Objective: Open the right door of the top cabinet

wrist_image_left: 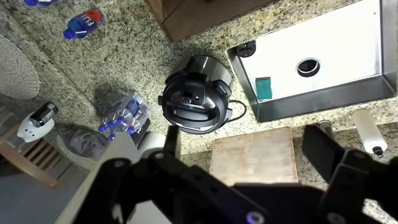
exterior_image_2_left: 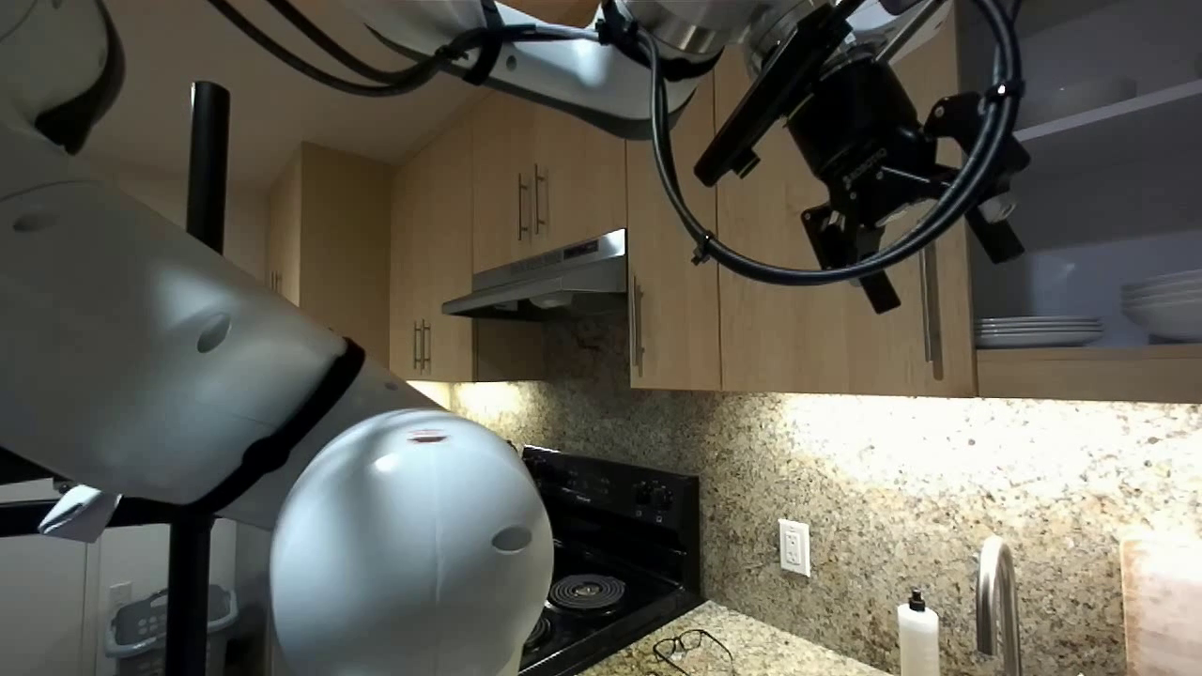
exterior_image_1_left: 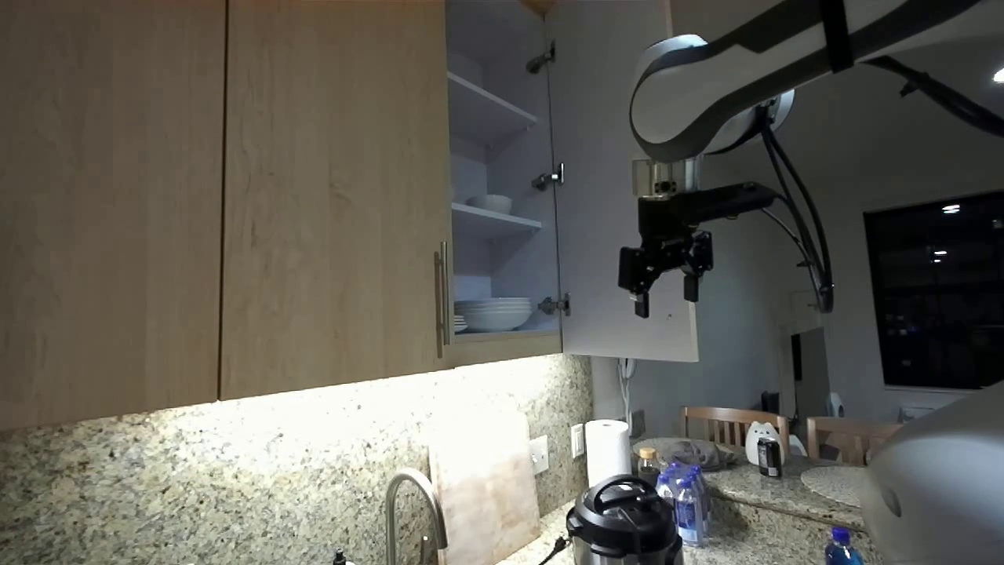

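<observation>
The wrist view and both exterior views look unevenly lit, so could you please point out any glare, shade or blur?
In both exterior views, the backsplash washes out just under the top cabinet; in an exterior view, the right door looks dim and grey; in the wrist view, the sink floor is blown out white, and the gripper looks dark and soft-edged.

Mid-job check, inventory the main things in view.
right door: one, pale, swung open
top cabinet: one, tan, wall-mounted
dishes: several, white, inside top cabinet
cooker: one, black and silver, on counter
water bottles: several, blue-capped, on counter
paper towel roll: one, white, near cooker
sink: one, grey, in counter
cutting board: one, tan, against backsplash
faucet: one, silver, near cutting board
stove: one, black, below range hood
range hood: one, silver, above stove
gripper: one, black, open, above counter
arm: one, white, bearing gripper
</observation>
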